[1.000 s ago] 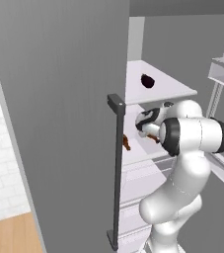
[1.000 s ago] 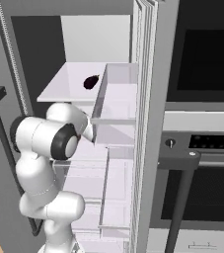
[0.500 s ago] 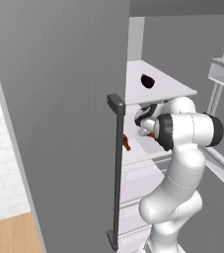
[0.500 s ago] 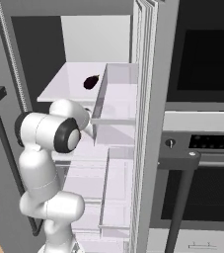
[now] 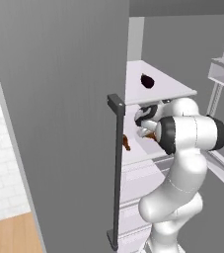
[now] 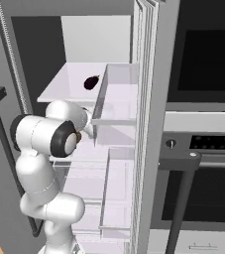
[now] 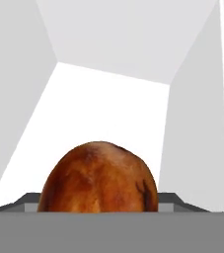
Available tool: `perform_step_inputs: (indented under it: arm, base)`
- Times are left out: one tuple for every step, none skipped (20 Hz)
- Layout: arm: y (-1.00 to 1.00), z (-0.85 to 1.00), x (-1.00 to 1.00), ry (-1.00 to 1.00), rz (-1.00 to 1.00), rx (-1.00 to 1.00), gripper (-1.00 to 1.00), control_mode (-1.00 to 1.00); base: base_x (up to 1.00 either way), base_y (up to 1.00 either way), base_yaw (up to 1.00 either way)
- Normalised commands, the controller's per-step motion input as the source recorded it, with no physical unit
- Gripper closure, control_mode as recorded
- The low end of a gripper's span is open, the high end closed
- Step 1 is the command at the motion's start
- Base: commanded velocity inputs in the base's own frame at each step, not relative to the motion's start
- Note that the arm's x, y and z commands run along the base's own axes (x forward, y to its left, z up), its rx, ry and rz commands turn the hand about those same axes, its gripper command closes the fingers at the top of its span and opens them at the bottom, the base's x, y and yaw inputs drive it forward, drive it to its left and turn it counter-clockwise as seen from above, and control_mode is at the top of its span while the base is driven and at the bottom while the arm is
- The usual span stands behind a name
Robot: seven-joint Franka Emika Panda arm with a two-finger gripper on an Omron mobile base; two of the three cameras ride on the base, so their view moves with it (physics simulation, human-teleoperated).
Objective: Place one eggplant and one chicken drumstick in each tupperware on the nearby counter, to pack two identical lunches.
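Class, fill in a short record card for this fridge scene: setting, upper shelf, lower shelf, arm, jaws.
setting: open grey fridge beside a black built-in oven
upper shelf: small glossy dark purple eggplant lying on it
lower shelf: one reddish-brown chicken drumstick near the door edge, the other held in the hand
arm: white robot arm reaching under the upper shelf
jaws: holding a chicken drumstick

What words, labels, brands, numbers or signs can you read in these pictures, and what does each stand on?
None can be read.
Black oven control panel: faint pale marks, too small to read.
Open grey fridge door: no lettering.
Reddish-brown chicken drumstick: no label.
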Motion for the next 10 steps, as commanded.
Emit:
perform_step_inputs:
  arm:
    - [0.74,-0.10,-1.00,0.00,-0.02,0.00,1.00,-1.00]
    - [0.78,-0.18,-1.00,0.00,-0.01,0.00,1.00,-1.00]
    - [0.63,-0.26,-1.00,0.00,0.00,0.00,1.00,-1.00]
    - [0.51,-0.31,-1.00,0.00,0.00,0.00,1.00,-1.00]
    - [0.49,-0.27,-1.00,0.00,0.00,0.00,1.00,-1.00]
    - [0.43,-0.20,-1.00,0.00,0.00,0.00,1.00,-1.00]
    - [0.44,-0.18,-1.00,0.00,0.00,0.00,1.00,-1.00]
    - [0.36,-0.02,-1.00,0.00,0.00,0.00,1.00,-1.00]
    - [0.21,0.00,-1.00,0.00,0.00,0.00,1.00,-1.00]
    - [0.00,0.01,-1.00,0.00,0.00,0.00,1.00,-1.00]
  base:
    - [0.00,0.00,0.00]
    - [0.00,0.00,0.00]
    - [0.00,0.00,0.00]
    - [0.00,0.00,0.00]
    - [0.00,0.00,0.00]
    - [0.00,0.00,0.00]
    - [0.00,0.00,0.00]
    - [0.00,0.00,0.00]
    - [0.00,0.00,0.00]
    - [0.00,0.00,0.00]
